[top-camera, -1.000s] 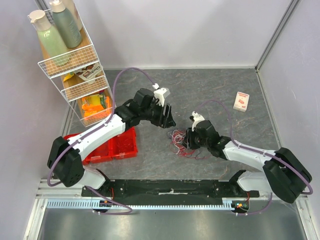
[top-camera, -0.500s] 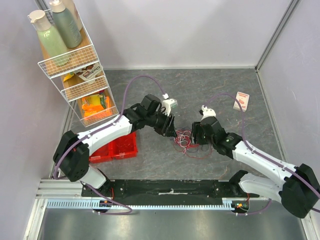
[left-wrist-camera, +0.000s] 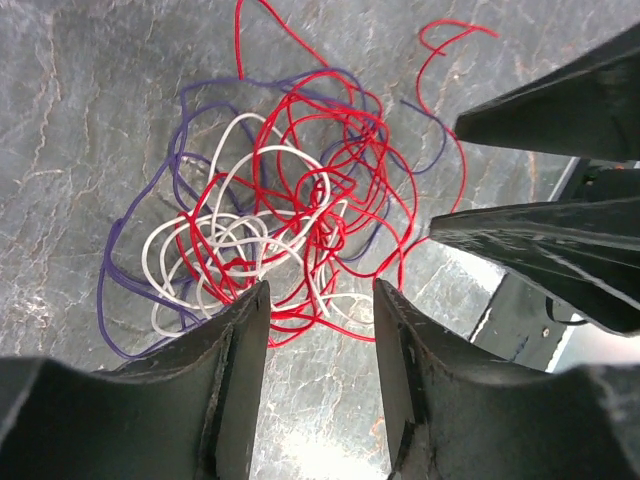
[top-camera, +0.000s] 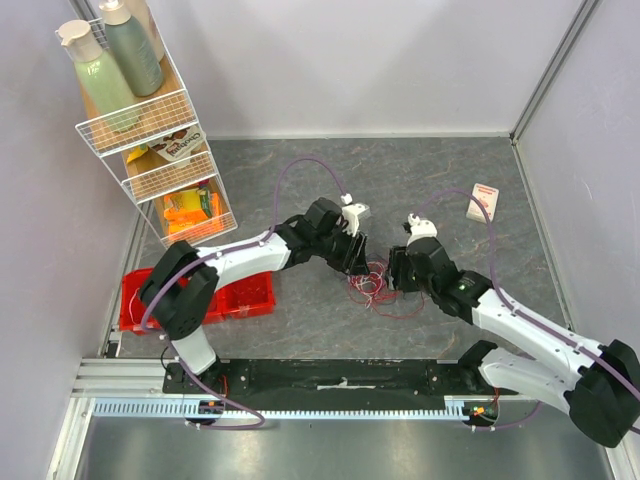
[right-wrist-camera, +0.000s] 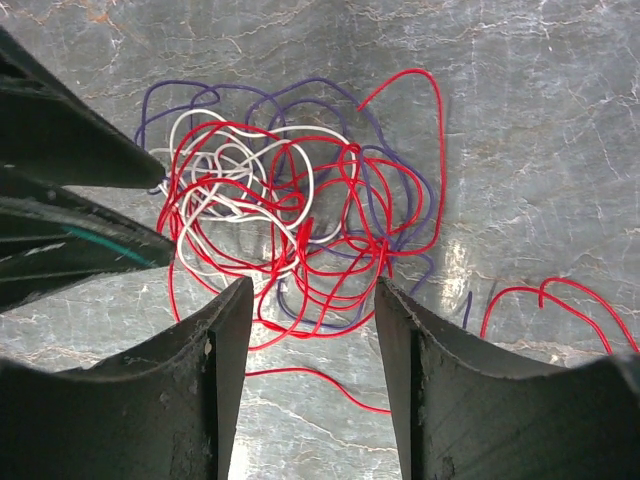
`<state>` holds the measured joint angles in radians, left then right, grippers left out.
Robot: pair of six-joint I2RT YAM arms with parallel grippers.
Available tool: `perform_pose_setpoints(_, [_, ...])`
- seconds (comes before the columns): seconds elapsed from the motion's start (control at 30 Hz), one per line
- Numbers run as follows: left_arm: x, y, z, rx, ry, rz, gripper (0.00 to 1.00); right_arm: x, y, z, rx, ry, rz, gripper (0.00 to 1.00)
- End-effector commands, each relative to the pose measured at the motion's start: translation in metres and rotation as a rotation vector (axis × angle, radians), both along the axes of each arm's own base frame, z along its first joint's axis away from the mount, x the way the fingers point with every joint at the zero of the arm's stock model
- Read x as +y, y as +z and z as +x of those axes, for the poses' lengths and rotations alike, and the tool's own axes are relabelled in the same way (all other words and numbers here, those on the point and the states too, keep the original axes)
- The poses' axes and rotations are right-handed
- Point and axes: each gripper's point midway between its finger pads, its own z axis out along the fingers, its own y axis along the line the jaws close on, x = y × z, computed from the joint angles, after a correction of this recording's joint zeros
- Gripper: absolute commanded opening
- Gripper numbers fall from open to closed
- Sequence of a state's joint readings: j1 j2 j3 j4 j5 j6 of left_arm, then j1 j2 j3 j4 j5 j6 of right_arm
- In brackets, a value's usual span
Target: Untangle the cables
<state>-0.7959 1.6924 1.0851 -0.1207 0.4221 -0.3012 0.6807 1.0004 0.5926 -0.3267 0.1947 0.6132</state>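
The rack (top-camera: 141, 119) holds three bottles (top-camera: 101, 76). My left gripper (left-wrist-camera: 320, 290) and right gripper (right-wrist-camera: 312, 285) gape over one tangle of cables (left-wrist-camera: 282, 205).

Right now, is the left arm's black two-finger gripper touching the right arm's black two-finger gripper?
Apart. The left wrist view shows grey table and red cable between the left gripper and the right gripper.

The left gripper (top-camera: 358, 262) has swung right and forward, its arm now stretched out low, right up to the cables (top-camera: 373, 290). The right gripper (top-camera: 393, 274) has eased off the tangle rightward, so the two now face each other across it.
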Motion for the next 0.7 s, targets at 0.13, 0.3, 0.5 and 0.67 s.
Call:
perform_pose_setpoints(0.13, [-0.026,0.003,0.018,0.003,0.011,-0.054,0.52,-0.003,-0.002,-0.003,-0.025,-0.001,0.019,0.59])
perform_pose_setpoints(0.3, [-0.027,-0.004,0.024,-0.004,0.028,-0.036,0.42,0.009,-0.007,-0.007,-0.003,0.025,0.081,0.58])
perform_pose_setpoints(0.5, [-0.025,0.009,0.027,-0.052,0.022,-0.041,0.02,0.017,-0.016,-0.008,0.017,0.033,0.122,0.62])
perform_pose_setpoints(0.67, [-0.008,0.076,0.011,-0.134,0.04,-0.139,0.02,0.02,-0.014,0.003,0.004,-0.011,0.14,0.79])
